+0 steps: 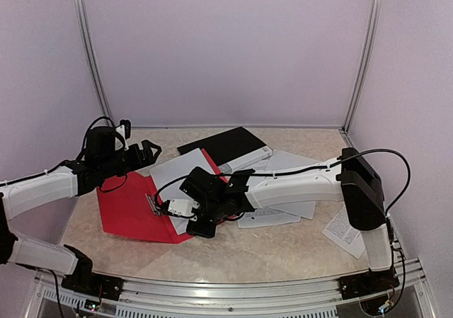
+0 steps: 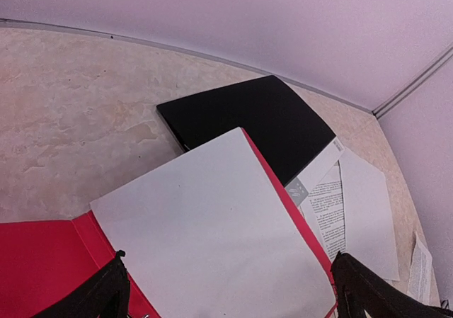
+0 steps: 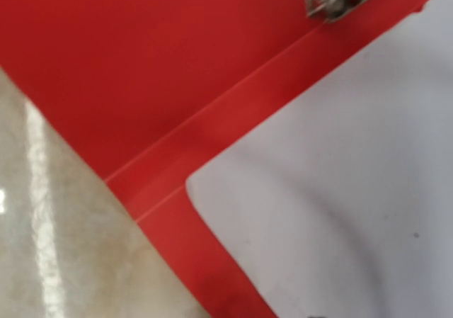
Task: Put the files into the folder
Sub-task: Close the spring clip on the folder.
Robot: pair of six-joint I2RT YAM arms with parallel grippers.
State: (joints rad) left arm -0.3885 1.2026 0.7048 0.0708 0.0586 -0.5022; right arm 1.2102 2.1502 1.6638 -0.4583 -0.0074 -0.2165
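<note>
Lilac walls (image 1: 226, 49), beige marbled surface (image 1: 269, 254): a blank sheet (image 2: 212, 240) lies on the open red folder (image 1: 127, 205), its long axis running from near edge to far edge, skewed left. The left hand (image 2: 230, 290) gapes wide; the right hand (image 1: 164, 208) is unclear.

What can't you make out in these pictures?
- Right gripper: open or shut unclear; fingers outside the right wrist view, dark and small from above.
- Files under the right arm: top view, arm covers their middles.
- Printed sheet: left wrist view, text too small to read.
</note>
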